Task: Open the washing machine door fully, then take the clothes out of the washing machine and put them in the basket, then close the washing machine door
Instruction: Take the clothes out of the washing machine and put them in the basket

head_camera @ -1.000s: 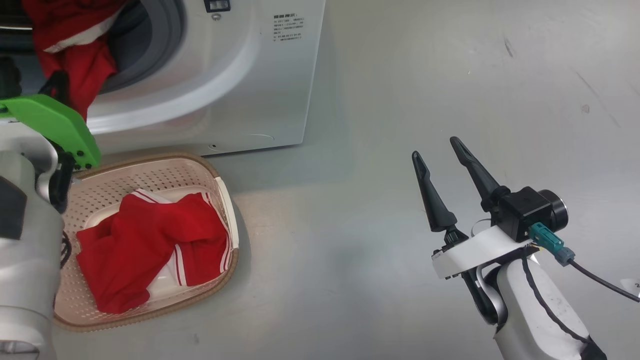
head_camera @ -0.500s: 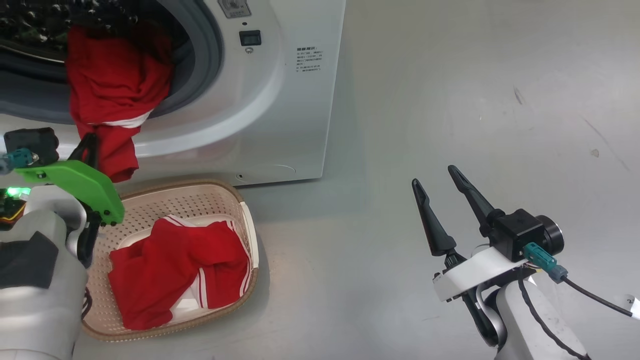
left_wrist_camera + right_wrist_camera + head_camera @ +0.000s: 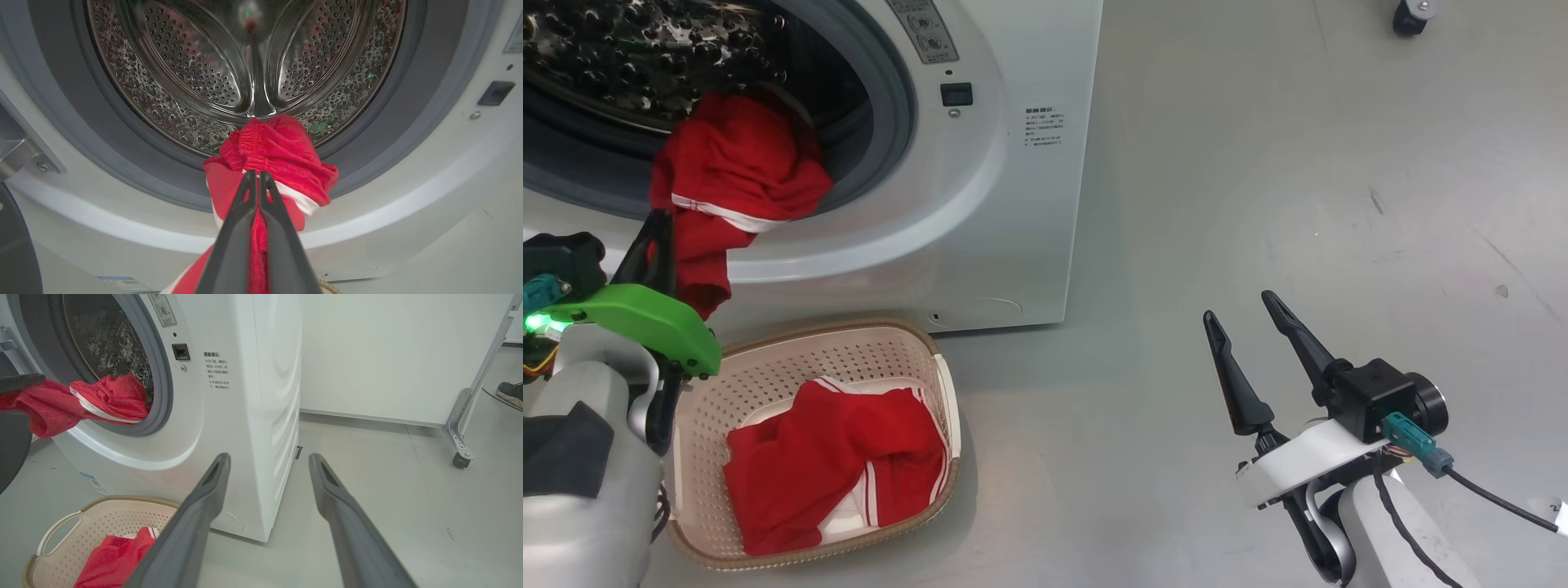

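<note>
Grey floor [image 3: 1258, 204] holds washer [image 3: 1013, 204] upper left, basket [image 3: 768, 367] lower left. Left jaws pinch clothes [image 3: 735, 163] hanging from drum [image 3: 645, 49]; right jaws gape empty.

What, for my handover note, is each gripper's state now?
Left gripper: shut on the red garment.
Right gripper: open, empty.

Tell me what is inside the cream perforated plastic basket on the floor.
One crumpled bright red fabric garment with white stripes lies in the cream basket, with bare perforated floor beside it. Anything beneath the garment is covered.
</note>
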Robot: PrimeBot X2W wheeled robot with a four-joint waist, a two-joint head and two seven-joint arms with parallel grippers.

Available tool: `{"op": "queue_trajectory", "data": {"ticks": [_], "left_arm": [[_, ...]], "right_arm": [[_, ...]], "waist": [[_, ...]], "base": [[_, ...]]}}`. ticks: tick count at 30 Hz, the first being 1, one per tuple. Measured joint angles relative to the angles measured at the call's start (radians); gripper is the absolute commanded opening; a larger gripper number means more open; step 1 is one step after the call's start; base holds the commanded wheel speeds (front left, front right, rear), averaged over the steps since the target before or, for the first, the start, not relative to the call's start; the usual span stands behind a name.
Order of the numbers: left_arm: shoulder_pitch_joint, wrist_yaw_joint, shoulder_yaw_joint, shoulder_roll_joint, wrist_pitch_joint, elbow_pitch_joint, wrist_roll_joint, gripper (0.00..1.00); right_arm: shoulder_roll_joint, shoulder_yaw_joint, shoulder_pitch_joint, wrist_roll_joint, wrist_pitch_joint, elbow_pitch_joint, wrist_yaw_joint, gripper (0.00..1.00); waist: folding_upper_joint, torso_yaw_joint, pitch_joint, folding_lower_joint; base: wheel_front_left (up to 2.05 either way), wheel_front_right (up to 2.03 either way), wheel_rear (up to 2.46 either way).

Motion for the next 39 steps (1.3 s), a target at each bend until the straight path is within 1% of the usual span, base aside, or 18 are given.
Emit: {"op": "queue_trajectory", "data": {"ticks": [10,17,23,30,39], "left_arm": [[0.025,0.000,0.020,0.000,-0.016,-0.146,0.005,0.00],[0.034,0.000,0.090,0.000,-0.016,-0.358,0.028,0.00],[0.060,0.005,0.123,-0.007,-0.016,-0.472,0.052,0.00],[0.128,0.005,0.123,-0.022,-0.016,-0.507,0.073,0.00],[0.228,0.023,0.089,-0.023,-0.016,-0.463,0.087,0.00]], "right_arm": [[0.000,-0.007,0.017,0.000,0.000,0.001,0.007,1.00],[0.001,-0.008,0.019,0.000,0.000,0.001,0.007,1.00],[0.001,-0.009,0.021,0.000,0.000,0.000,0.008,1.00],[0.001,-0.008,0.032,0.000,0.000,0.000,0.009,1.00],[0.002,-0.001,0.033,0.000,0.000,-0.012,0.009,1.00]], "waist": [[0.0000,0.009,-0.034,0.0000],[0.0000,0.013,-0.041,0.0000],[0.0000,0.015,-0.045,0.0000],[0.0000,0.011,-0.042,0.0000],[0.0000,-0.001,-0.010,0.0000]], "base": [[0.00,0.00,0.00],[0.00,0.00,0.00],[0.00,0.00,0.00],[0.00,0.00,0.00],[0.00,0.00,0.00]]}}
